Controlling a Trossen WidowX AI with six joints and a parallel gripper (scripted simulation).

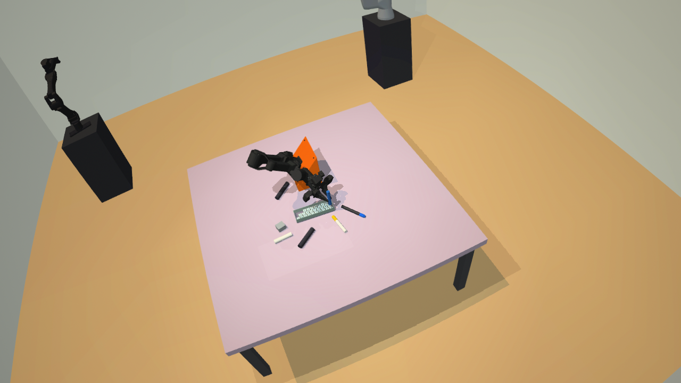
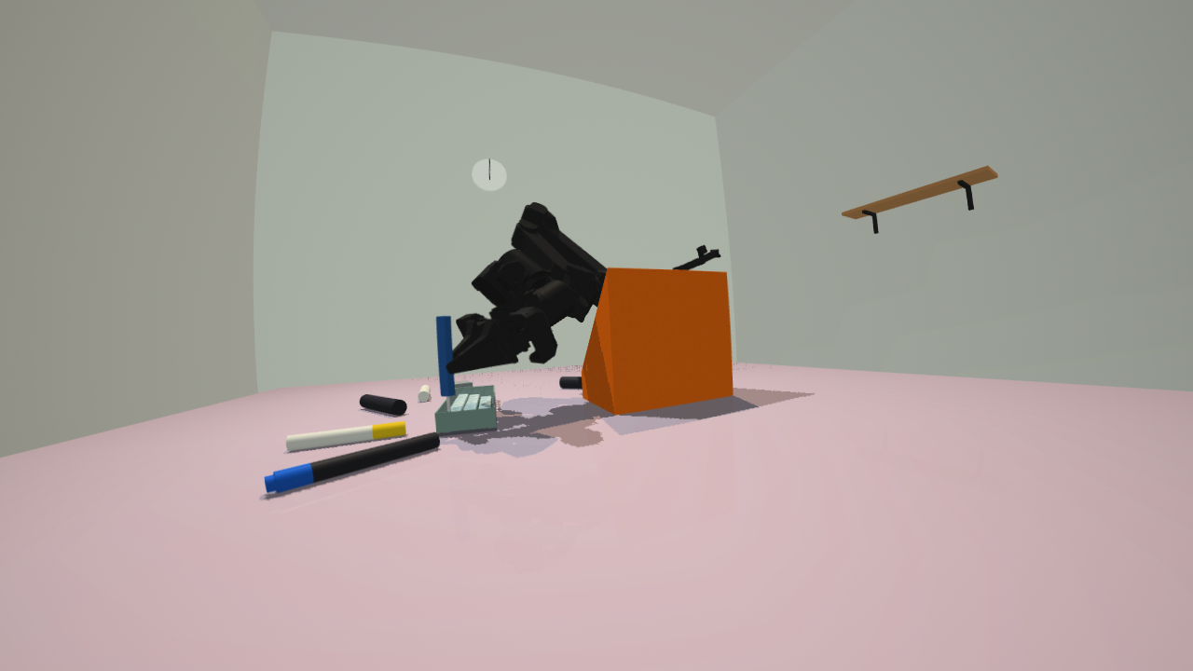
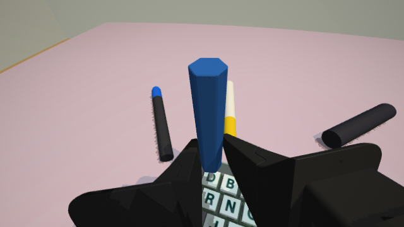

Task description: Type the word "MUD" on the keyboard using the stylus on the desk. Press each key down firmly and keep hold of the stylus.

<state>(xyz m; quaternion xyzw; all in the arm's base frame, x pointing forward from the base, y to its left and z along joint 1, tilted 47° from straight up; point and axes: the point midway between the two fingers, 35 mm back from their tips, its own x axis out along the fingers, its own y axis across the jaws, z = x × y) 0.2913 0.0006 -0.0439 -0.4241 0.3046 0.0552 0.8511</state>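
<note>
The stylus, with a blue six-sided handle (image 1: 328, 196) (image 2: 445, 350) (image 3: 208, 104), stands nearly upright. My gripper (image 1: 329, 200) (image 2: 449, 367) (image 3: 209, 142) is shut on its handle. The grey-green keyboard (image 1: 314, 217) (image 2: 467, 418) (image 3: 226, 167) with pale keys lies on the desk below. The thin metal tip comes down over the D key (image 3: 212, 178) in the wrist view, at the keyboard's far row. I cannot tell whether the key is pressed. B, R and N show nearby. The M and U keys are not readable, and my right finger hides part of the keys.
A black marker with a blue cap (image 1: 352, 210) (image 2: 366, 460) (image 3: 161, 126) and a white marker with a yellow cap (image 1: 340, 225) (image 2: 334, 437) (image 3: 230, 101) lie near the keyboard. Black cylinders, a white stick (image 1: 282, 237) and a grey block (image 1: 280, 226) lie around. An orange block (image 2: 667, 342) stands behind.
</note>
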